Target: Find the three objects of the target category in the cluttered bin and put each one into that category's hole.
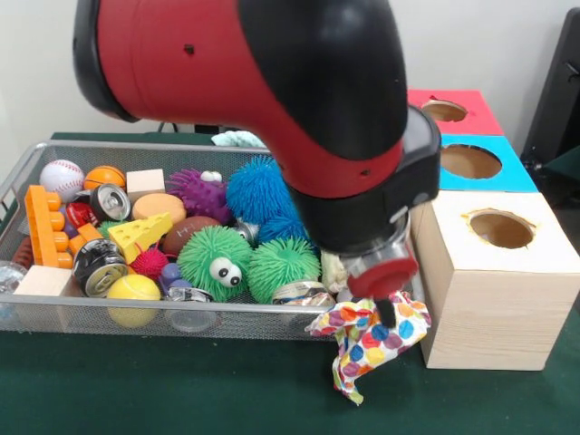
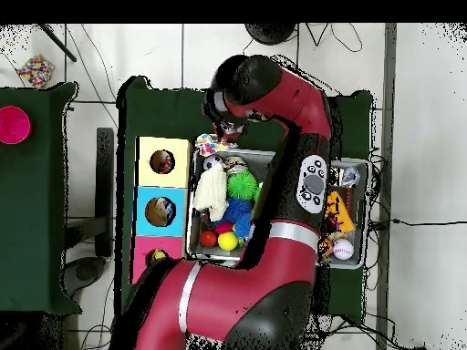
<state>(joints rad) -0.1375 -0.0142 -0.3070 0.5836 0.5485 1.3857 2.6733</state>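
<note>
You see the pincer [image 1: 388, 313] pinching the dotted cloth [image 1: 372, 345], which hangs beneath it past the basket's [image 1: 18, 177] near corner, above the green tabletop [image 1: 181, 385]; the yellow-topped box's hole [image 1: 501, 228] lies just beside the pincer

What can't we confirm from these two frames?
- Gripper grip: front view, the wrist covers most of the fingers; only a dark fingertip shows, against the polka-dot cloth hanging beneath it.
- Bin right end: front view, hidden behind the arm.
- Bin centre: overhead view, the arm crosses it.
- Yellow-topped hole contents: overhead view, something dark inside, too small to identify.
</note>
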